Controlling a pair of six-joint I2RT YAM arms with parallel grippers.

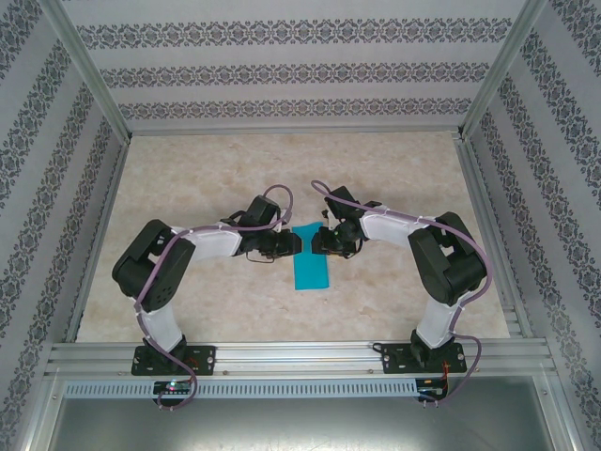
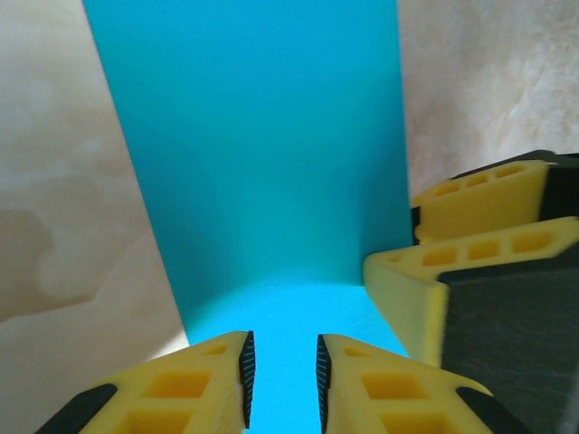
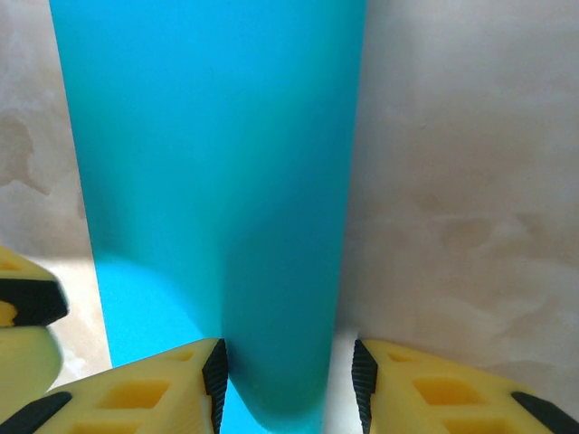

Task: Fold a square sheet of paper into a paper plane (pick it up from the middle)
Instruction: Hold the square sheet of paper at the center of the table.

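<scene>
Square sheet of paper lies mid-worktop, bent over in a soft, uncreased fold. Right pincer is released and straddles the fold. Left pincer is narrowly agape over the sheet, gripping nothing. Advice: square the edges first, then press the crease down slowly.

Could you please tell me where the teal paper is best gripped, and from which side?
Likely the raised, rounded fold of the teal paper, pinched from above with a finger on each side, as the right end effector is placed. Its near part looks flat on the table.
</scene>
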